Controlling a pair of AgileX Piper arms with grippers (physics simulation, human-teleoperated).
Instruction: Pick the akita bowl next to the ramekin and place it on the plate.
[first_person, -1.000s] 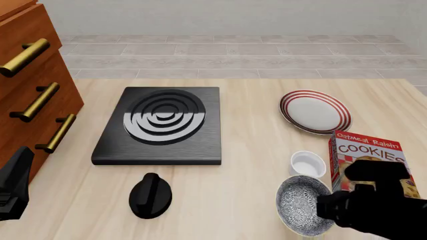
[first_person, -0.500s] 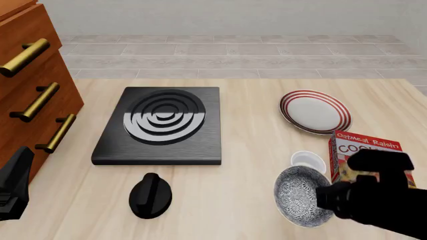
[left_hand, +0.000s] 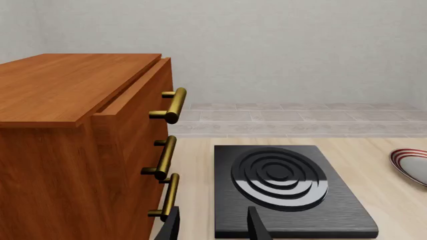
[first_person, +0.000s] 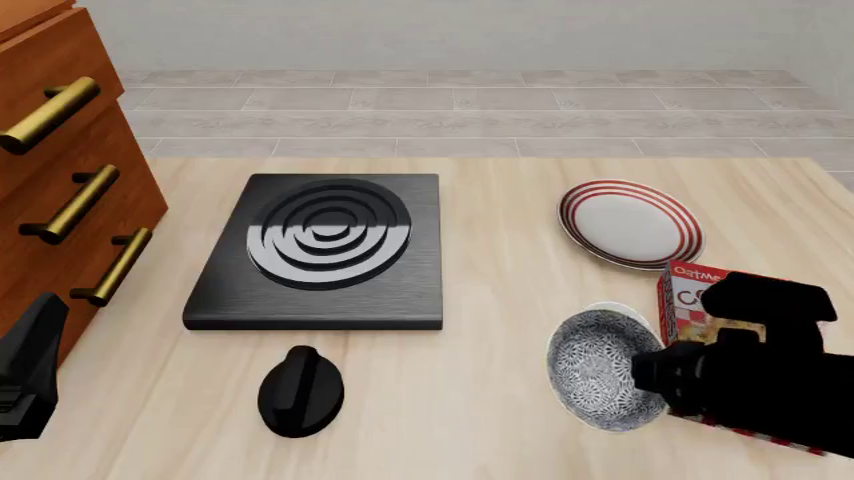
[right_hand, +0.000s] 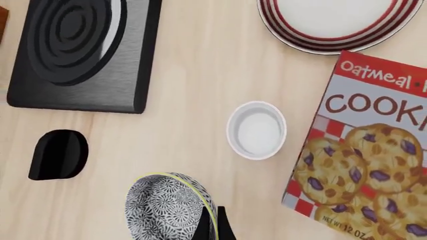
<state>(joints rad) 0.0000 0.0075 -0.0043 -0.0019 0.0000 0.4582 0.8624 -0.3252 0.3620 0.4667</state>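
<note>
The right gripper (right_hand: 215, 222) pinches the rim of the akita bowl (first_person: 603, 369), held tilted in front of the ramekin (right_hand: 257, 130), beside the cookie box (right_hand: 363, 150). The left gripper (left_hand: 212, 225) hangs open.

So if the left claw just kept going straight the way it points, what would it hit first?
Probably the black stove plate: the left claw points along the table toward its near edge, with the drawer cabinet alongside. Depth is unclear, so it might pass just over it.
</note>
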